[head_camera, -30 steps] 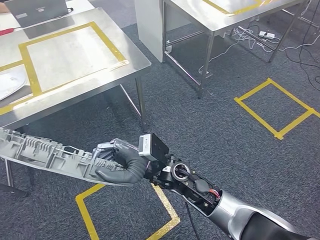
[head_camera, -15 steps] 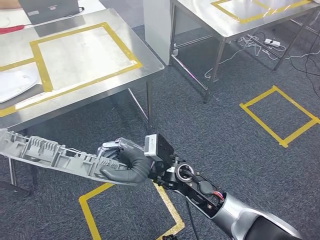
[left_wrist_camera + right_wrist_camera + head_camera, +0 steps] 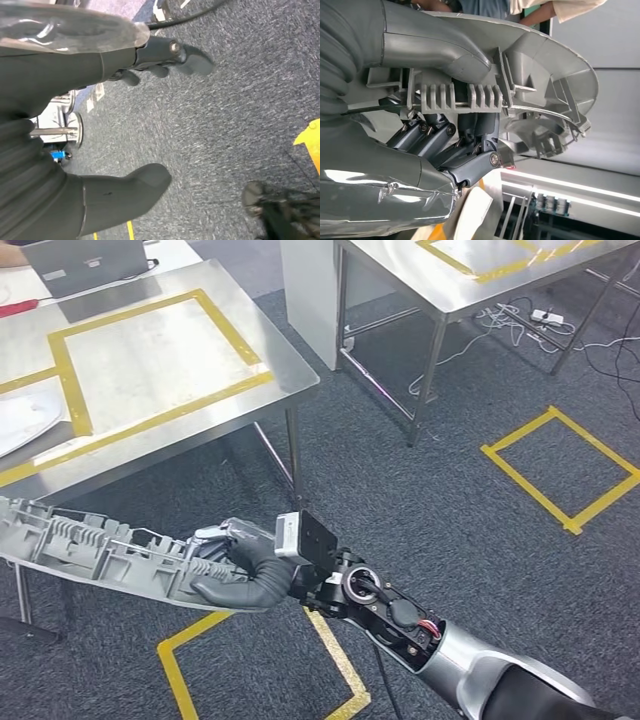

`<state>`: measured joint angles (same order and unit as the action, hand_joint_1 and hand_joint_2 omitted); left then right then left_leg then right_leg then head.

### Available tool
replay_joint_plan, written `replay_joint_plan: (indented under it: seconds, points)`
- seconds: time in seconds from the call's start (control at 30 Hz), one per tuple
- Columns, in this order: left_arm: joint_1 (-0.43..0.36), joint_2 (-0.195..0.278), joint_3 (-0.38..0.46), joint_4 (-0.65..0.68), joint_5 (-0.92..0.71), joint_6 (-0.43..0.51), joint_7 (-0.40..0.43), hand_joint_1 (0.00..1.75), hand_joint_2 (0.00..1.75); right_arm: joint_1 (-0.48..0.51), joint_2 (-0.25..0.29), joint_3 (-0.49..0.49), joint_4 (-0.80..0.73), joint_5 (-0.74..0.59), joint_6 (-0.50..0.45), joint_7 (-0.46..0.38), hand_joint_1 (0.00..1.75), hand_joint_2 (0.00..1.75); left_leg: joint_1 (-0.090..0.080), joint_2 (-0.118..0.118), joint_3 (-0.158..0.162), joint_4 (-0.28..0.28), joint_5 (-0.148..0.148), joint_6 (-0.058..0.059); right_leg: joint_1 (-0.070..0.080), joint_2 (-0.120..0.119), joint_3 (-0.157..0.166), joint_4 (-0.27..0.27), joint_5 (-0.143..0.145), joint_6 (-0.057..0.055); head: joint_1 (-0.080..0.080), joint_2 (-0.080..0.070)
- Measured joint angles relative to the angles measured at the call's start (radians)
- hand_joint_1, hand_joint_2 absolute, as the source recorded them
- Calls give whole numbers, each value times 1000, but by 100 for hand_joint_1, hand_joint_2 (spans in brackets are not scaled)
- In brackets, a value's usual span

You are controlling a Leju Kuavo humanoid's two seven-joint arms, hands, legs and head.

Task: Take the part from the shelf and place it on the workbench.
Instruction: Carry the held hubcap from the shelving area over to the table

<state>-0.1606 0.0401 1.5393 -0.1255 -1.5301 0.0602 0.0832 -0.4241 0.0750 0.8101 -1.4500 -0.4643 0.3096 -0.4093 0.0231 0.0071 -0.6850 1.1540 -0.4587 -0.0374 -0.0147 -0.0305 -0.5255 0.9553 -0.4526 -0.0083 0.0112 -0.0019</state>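
Part in right robot hand, beside workbench; left robot hand seemingly empty, fingers apart.

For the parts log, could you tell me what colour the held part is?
Light grey, clearest in the head view: the part in the right hand.

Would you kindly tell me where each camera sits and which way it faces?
Head view: high on the body, facing down at the workbench and carpet; right robot hand holds the grey part.
Left wrist view: faces carpet; left robot hand, holding nothing.
Right wrist view: close behind the right robot hand.
Head and right wrist views share the part.
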Motion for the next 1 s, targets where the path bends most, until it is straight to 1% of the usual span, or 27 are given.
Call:
replay_joint_plan:
  seconds: [0.03, 0.07, 0.1, 0.13, 0.2, 0.23, 0.27, 0.3, 0.37, 0.4, 0.43, 0.47, 0.5, 0.53, 0.57, 0.6, 0.63, 0.67, 0.73, 0.77, 0.8, 0.83, 0.87, 0.9, 0.93, 0.97, 1.0]
  points:
    - [1, 0, 0, 0, 0, 0, 0, 0, 175, 0, 0, 0, 0, 0, 0, 0, 175, 175, 1, 4, 31, -72, 38, -2, 0, -2, 7, 2, -7, 6, -1, 0]
    - [1, 1, 0, 0, 0, 0, 0, 0, 175, -1, 0, 0, 0, 0, 0, 0, 175, 175, 1, 6, 57, -134, 61, 0, 1, -2, 12, 4, -15, 13, -4, 0]
    - [1, 1, 0, 0, 0, 0, 0, 0, 175, -1, 0, 0, -1, 0, 1, 0, 175, 175, 0, 8, 74, -171, 69, 4, 3, -3, 14, 6, -20, 19, -4, 0]
    - [1, 0, 0, 0, 0, 0, 0, 0, 175, -1, 0, 0, -1, 0, 1, 0, 175, 175, -3, 7, 81, -185, 64, 11, 5, -4, 16, 6, -25, 25, -4, 0]
    - [0, 0, 0, 0, 0, 0, 0, 0, 175, -1, 0, 0, -3, 0, 2, 0, 175, 175, -5, 3, 85, -186, 55, 29, 4, -5, 21, 6, -33, 34, 1, 0]
    - [0, 0, 0, 0, 0, 0, 0, 0, 175, -1, 0, 0, -3, -1, 2, 0, 175, 175, -5, 2, 88, -187, 52, 36, 2, -1, 20, 16, -43, 39, 4, 0]
    - [0, 0, 0, 0, 0, 0, 0, 0, 175, -1, 0, 0, -4, -2, 2, 0, 175, 175, -5, 0, 92, -188, 49, 42, 0, 5, 9, 46, -61, 43, 7, 0]
    - [0, 0, 0, 0, 0, 0, 0, 0, 175, -1, 0, 0, -4, -4, 3, 0, 175, 175, -6, 0, 96, -189, 46, 48, -1, 12, -16, 99, -87, 47, 12, 0]
    - [0, 0, 0, 0, 0, 0, 0, 0, 175, 1, -1, -1, -5, -7, 7, -1, 175, 175, -10, -3, 102, -189, 40, 58, -1, 21, -97, 249, -145, 48, 24, 0]
    - [0, 0, 0, 0, 0, 0, 0, 0, 175, 2, -1, -1, -5, -8, 9, -1, 175, 175, -13, -6, 106, -189, 36, 61, 0, 23, -134, 306, -156, 47, 29, 0]
    - [0, 0, 0, 0, 0, 0, 0, 0, 175, 4, -2, -1, -5, -8, 11, -1, 175, 175, -17, -10, 113, -189, 31, 63, 1, 24, -154, 327, -145, 43, 32, 0]
    - [0, 0, 0, 0, 0, 0, 0, 0, 175, 5, -2, -1, -5, -8, 11, -1, 175, 175, -20, -14, 121, -189, 26, 64, 4, 25, -155, 306, -113, 37, 34, 0]
    - [0, 0, 0, 0, 0, 0, 0, 0, 175, 5, -3, -1, -5, -8, 11, -1, 175, 175, -23, -18, 131, -189, 20, 65, 9, 26, -137, 247, -64, 27, 37, 0]
    - [0, -2, 0, 0, 0, 0, 0, 0, 175, 5, -3, -1, -5, -8, 11, -1, 175, 175, -24, -22, 139, -190, 14, 65, 15, 29, -113, 173, -15, 14, 40, 0]
    - [0, -4, 0, 0, 0, 0, 0, 0, 175, 5, -4, -2, -5, -8, 11, -1, 175, 175, -27, -24, 146, -190, 9, 64, 20, 31, -88, 109, 20, 2, 39, 0]
    - [0, -6, 0, 0, 0, 0, 0, 0, 175, 4, -4, -2, -5, -8, 11, -1, 175, 175, -28, -27, 149, -190, 6, 61, 25, 31, -70, 61, 37, -8, 39, 0]
    - [0, -7, 0, 0, 0, 0, 0, 0, 175, 4, -4, -2, -5, -9, 12, -2, 175, 175, -27, -28, 149, -191, 4, 58, 28, 32, -61, 38, 39, -14, 38, 0]
    - [-1, -7, 0, 0, 0, 0, 0, 0, 175, 4, -4, -2, -5, -10, 12, -2, 175, 175, -28, -28, 150, -193, 3, 54, 29, 31, -56, 28, 35, -16, 36, 0]
    - [-2, -5, 0, 0, 0, 0, 0, 0, 175, 4, -4, -2, -5, -12, 12, -2, 175, 175, -29, -27, 155, -196, -3, 45, 23, 30, -42, 6, 35, -16, 37, 0]
    - [-3, -5, -1, 1, 0, 0, 0, 0, 175, 4, -4, -2, -5, -13, 12, -2, 175, 175, -29, -25, 150, -180, -14, 39, 18, 29, -32, -5, 37, -17, 32, 0]
    - [-3, -4, -1, 1, 0, 0, 0, 0, 175, 3, -4, -2, -5, -14, 12, -2, 175, 175, -27, -22, 131, -139, -34, 33, 13, 28, -23, -15, 38, -18, 27, 0]
    - [-3, -4, -1, 1, 0, 0, 0, 0, 175, 3, -4, -2, -5, -17, 12, -2, 175, 175, -22, -20, 98, -77, -61, 26, 13, 28, -19, -20, 38, -19, 22, 0]
    - [-3, -3, -1, 1, 0, 0, 0, 0, 175, 3, -4, -2, -5, -19, 12, -3, 175, 175, -17, -18, 54, -3, -88, 20, 12, 27, -17, -21, 35, -20, 16, 0]
    - [-3, -2, -1, 1, 0, 0, 0, 0, 175, 3, -4, -1, -5, -21, 12, -4, 175, 175, -13, -17, 13, 60, -105, 14, 11, 27, -15, -21, 32, -20, 13, 0]
    - [-2, -1, -1, 1, 0, 0, 0, 0, 175, 4, -4, -1, -5, -21, 12, -4, 175, 175, -8, -16, -12, 91, -102, 9, 10, 27, -12, -20, 29, -19, 10, 0]
    - [-2, 0, -1, 1, 0, 0, 0, 0, 175, 5, -4, -1, -5, -22, 12, -4, 175, 175, -4, -15, -18, 83, -80, 5, 8, 27, -7, -20, 24, -16, 8, 0]
    - [-1, 0, -1, 1, 0, 0, 0, 0, 175, 5, -4, -1, -5, -22, 11, -4, 175, 175, 0, -14, -2, 33, -40, 1, 4, 28, 0, -18, 18, -12, 6, 0]
